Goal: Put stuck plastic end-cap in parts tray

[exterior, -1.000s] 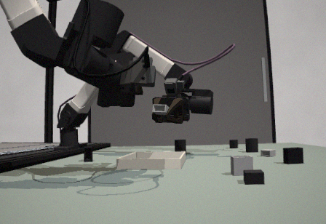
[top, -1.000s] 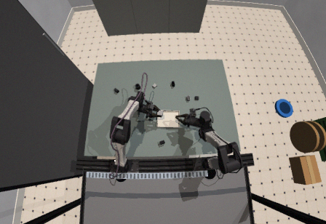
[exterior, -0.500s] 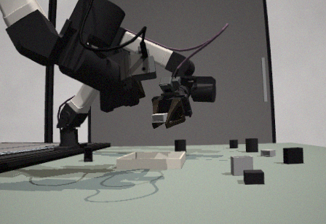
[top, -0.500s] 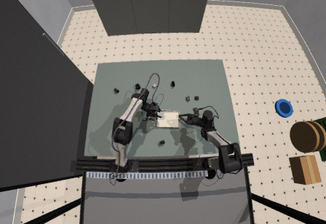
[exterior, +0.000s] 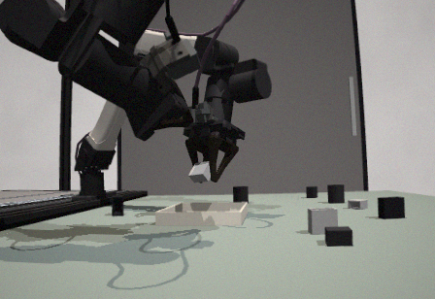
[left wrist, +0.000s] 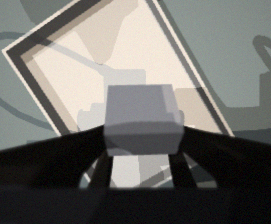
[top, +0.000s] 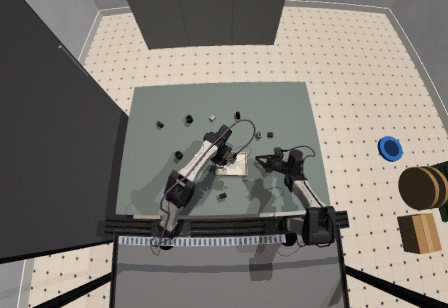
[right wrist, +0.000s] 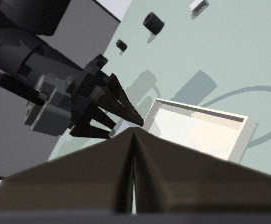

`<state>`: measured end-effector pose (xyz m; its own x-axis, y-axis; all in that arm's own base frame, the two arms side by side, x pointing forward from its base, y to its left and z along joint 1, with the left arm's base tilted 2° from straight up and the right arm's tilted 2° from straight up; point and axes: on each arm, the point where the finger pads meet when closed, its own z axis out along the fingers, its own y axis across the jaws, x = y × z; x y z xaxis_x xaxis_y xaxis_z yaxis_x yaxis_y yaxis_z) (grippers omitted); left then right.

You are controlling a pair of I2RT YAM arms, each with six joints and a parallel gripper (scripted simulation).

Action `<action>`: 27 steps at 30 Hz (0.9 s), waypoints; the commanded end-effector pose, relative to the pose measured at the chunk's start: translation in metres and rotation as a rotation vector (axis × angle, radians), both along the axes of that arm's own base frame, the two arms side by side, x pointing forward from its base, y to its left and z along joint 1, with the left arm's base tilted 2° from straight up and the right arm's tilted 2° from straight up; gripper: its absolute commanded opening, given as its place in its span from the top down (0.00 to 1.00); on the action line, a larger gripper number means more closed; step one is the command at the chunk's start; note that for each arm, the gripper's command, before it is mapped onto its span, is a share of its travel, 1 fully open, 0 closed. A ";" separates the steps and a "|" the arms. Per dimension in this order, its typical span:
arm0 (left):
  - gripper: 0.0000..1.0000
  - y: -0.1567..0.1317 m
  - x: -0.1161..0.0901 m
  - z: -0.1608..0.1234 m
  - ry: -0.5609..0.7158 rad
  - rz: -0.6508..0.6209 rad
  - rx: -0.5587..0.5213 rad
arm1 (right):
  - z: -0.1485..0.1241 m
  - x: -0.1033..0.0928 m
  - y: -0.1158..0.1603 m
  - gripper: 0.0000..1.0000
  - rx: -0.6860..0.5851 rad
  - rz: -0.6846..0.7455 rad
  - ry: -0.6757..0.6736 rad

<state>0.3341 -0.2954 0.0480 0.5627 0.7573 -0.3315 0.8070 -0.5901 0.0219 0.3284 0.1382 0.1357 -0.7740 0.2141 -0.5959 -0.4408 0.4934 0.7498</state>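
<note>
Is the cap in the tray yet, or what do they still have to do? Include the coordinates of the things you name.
Not yet. The cap [exterior: 199, 172] [left wrist: 142, 107] already looks pulled off: the right hand [right wrist: 133, 137] is shut with nothing on its fingers. Now the left hand [exterior: 204, 167] [left wrist: 140, 132] is gripping the cap above the tray [exterior: 204, 217] [left wrist: 161, 65] [right wrist: 242, 131]. What's left is lowering it and letting go.
</note>
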 end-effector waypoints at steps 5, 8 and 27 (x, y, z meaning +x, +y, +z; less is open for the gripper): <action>0.72 0.012 0.018 -0.006 -0.213 -0.034 0.346 | 0.007 -0.013 -0.011 1.00 -0.219 0.178 -0.137; 0.72 0.007 0.017 -0.008 -0.290 -0.075 0.459 | 0.008 -0.020 -0.021 1.00 -0.274 0.213 -0.219; 0.72 -0.025 0.009 -0.026 -0.444 -0.178 0.632 | 0.041 -0.054 -0.064 1.00 -0.496 0.373 -0.585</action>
<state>0.3292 -0.3173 0.0140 0.7071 0.6043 0.3672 0.6761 -0.7300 -0.1004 0.2887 0.0780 0.1582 -0.3666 -0.2541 -0.8950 -0.8005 0.5763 0.1643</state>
